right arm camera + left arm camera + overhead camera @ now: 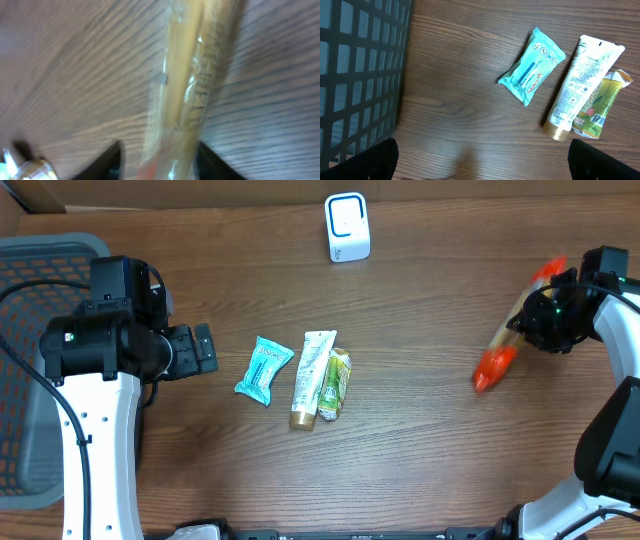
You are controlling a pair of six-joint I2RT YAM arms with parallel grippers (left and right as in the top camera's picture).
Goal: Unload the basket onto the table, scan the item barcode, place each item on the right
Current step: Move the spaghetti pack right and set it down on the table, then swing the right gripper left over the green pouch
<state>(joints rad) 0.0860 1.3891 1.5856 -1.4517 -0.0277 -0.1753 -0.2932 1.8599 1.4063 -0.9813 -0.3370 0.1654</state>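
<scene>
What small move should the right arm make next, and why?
Probably lift the right gripper straight up, off the orange-tipped clear packet. The packet is still between the opening fingers, above the table, far from the white scanner, and in the wrist view a gap shows beside one finger.

One camera overhead, one on each wrist.
Overhead looks straight down on the table [430, 290]; left wrist shares its white tube [312, 375]; right wrist looks close, blurred.

Setting: mock shop checkout on a robot bench. Wood-grain table [420, 310]; white barcode scanner [347, 227]; grey mesh basket [40, 250]; retail wipes pack [264, 369]; lotion tube [313, 378].
</scene>
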